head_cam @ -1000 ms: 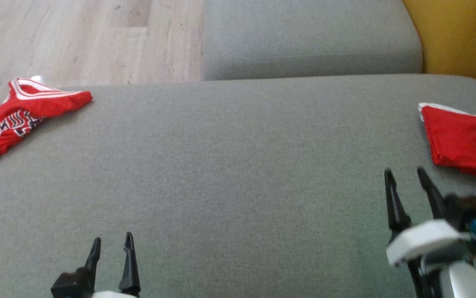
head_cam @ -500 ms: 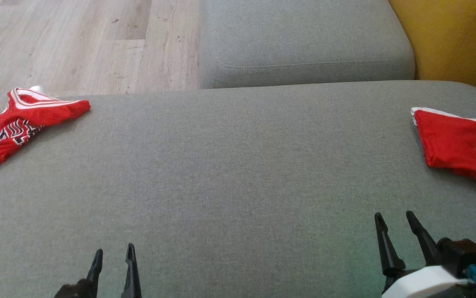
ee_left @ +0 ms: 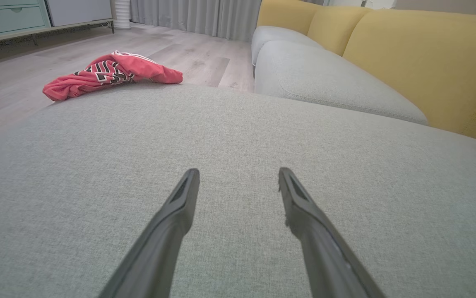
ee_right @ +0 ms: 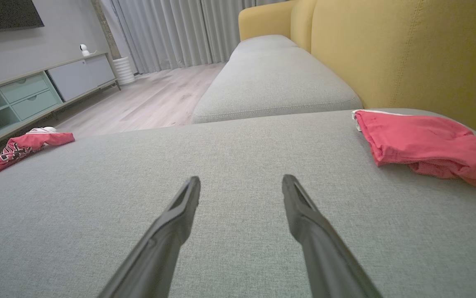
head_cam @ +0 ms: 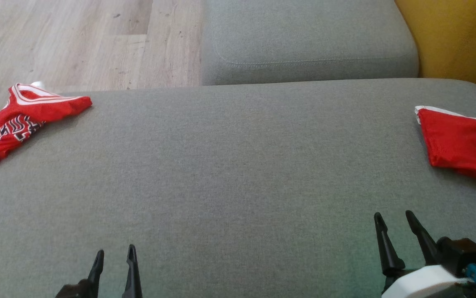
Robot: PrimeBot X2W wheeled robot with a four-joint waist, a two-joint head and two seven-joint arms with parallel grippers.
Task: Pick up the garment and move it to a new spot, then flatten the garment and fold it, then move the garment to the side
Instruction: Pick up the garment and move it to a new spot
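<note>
On the cushion (head_cam: 238, 174), a lettered garment (head_cam: 22, 120) is seen well ahead-left of the left gripper (head_cam: 114, 250); a plain garment (head_cam: 461, 145) is laid ahead-right of the right gripper (head_cam: 393, 214). Both grippers are held spread, nothing pinched.

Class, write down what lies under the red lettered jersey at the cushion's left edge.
Grey seat cushion lies beneath the jersey; a white bit shows behind it; whatever the cloth covers is hidden.
</note>
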